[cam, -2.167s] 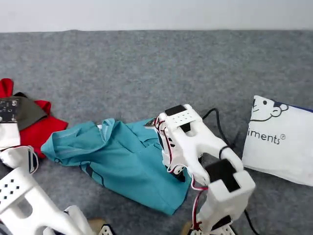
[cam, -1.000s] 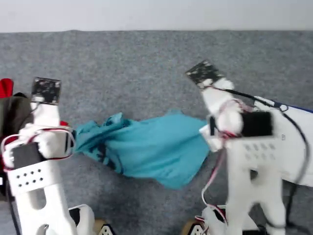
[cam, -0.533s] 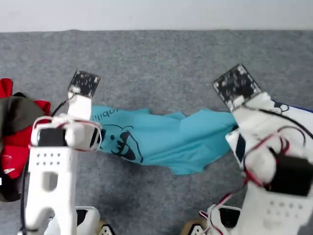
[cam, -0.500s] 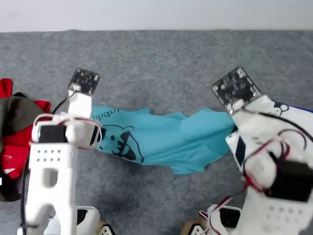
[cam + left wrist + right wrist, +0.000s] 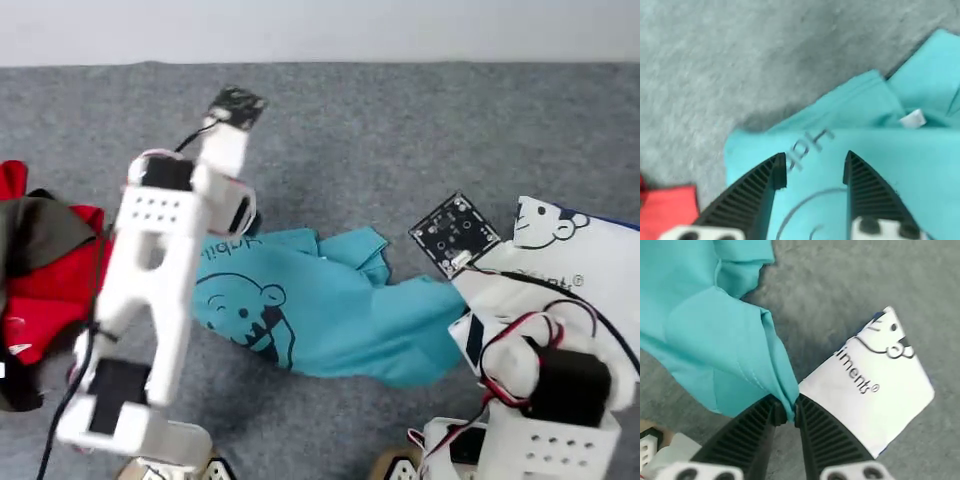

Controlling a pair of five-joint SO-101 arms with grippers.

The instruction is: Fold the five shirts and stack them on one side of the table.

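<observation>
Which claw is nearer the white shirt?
Right. The right claw, shut on the teal shirt, sits beside the white shirt; the left claw is open over the teal shirt's far end.

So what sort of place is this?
Probably a robot test bench, not a laundry: a white left arm and right arm over a teal shirt on a grey table, with a red shirt heaped aside.

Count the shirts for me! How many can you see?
4. The teal shirt lies in the middle, a folded white shirt at the right, and a red shirt at the left edge with a dark shirt on it. A fifth may be hidden.
</observation>
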